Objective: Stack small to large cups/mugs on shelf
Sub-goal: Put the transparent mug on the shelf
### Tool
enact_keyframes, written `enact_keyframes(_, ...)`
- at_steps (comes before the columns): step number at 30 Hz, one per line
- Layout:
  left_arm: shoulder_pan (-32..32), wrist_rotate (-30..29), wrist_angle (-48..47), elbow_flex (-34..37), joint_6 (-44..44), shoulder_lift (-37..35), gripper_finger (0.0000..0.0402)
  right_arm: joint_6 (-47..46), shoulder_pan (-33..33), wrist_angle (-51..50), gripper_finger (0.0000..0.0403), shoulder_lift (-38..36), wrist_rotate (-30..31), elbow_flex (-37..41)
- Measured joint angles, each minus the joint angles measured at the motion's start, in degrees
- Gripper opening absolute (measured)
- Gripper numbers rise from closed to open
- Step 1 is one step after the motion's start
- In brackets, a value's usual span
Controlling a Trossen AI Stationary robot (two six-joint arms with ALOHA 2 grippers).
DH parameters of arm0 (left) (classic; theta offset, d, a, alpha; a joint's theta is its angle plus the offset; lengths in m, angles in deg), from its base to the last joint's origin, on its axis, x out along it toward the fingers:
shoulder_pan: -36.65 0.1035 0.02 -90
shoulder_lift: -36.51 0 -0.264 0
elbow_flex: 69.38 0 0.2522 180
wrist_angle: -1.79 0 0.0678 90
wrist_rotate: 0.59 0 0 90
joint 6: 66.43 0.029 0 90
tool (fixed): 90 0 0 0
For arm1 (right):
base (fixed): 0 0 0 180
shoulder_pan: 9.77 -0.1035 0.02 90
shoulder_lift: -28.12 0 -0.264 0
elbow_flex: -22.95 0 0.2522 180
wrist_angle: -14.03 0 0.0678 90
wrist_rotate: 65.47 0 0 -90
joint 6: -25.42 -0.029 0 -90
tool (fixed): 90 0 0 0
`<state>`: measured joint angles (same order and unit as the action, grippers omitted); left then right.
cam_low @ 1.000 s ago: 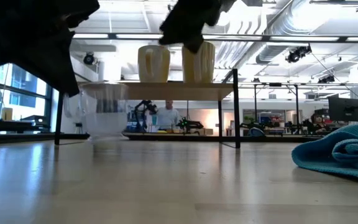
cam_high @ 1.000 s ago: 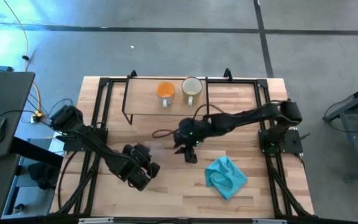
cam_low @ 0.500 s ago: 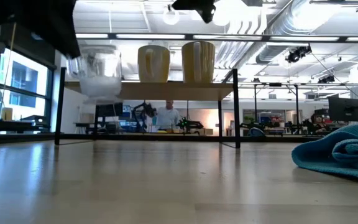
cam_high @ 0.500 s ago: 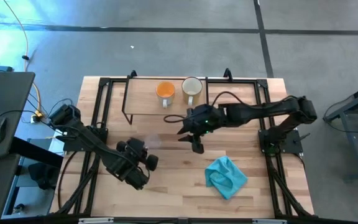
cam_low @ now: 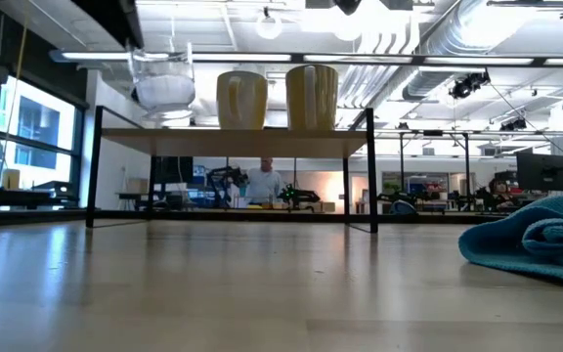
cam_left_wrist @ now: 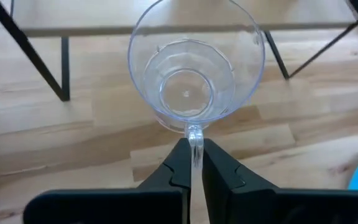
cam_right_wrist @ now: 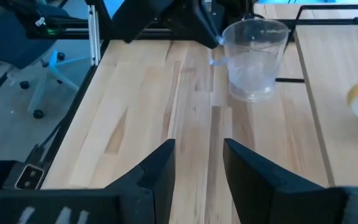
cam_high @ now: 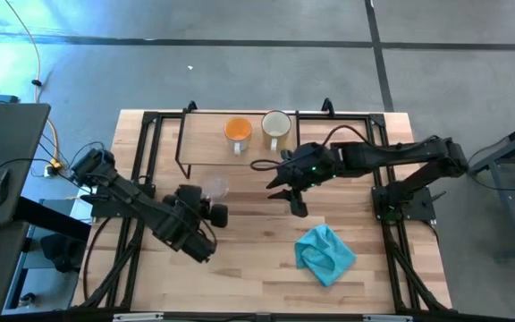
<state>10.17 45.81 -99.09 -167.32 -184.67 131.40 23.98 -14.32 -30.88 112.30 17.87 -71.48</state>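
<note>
The small clear glass cup (cam_high: 215, 188) hangs in the air just in front of the shelf's near edge, about level with the shelf top in the low view (cam_low: 164, 83). My left gripper (cam_left_wrist: 192, 157) is shut on it. An orange mug (cam_high: 238, 132) and a cream-white mug (cam_high: 276, 128) stand side by side, bottoms on the light-wood shelf (cam_high: 206, 148), toward its right end. My right gripper (cam_high: 293, 202) hovers open to the right of the cup, nothing between its fingers (cam_right_wrist: 197, 158). My left gripper pinches the cup's small clear handle (cam_left_wrist: 195, 138) between its two fingertips. The fingers come from the table's near left, slanting downward. The cup is lifted clear of the table and roughly upright, mouth up, held out beyond the fingertips.
A crumpled teal-blue cloth (cam_high: 325, 253) lies on the table at the near right. The shelf stands on thin black legs (cam_low: 94, 166) at the table's far side; its left half is bare board. A black cable (cam_high: 262, 166) loops by the right arm.
My left gripper has risen with the glass cup, which has gone from table level up to shelf-top height, and the wrist has rolled. My right gripper has risen and drawn back toward the table's right edge, staying open.
</note>
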Motion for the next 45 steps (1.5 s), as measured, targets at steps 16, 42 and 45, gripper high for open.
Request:
enact_keyframes(16, 11.9, 3.1, -2.9, -8.2, 17.5, 0.0, 0.0004, 1.4, -2.2, -12.9, 0.0126, -6.9, 0.1, 0.0)
enact_keyframes(42, 22.4, 1.8, -2.9, -7.9, 35.6, -6.1, 0.0004, -3.7, -9.4, -16.4, 0.0126, -9.0, 2.4, 0.0)
enact_keyframes(45, 23.6, 1.9, -2.9, -7.9, 38.4, -6.3, 0.0004, -4.1, -9.9, -16.4, 0.0126, -9.0, 3.3, 0.0)
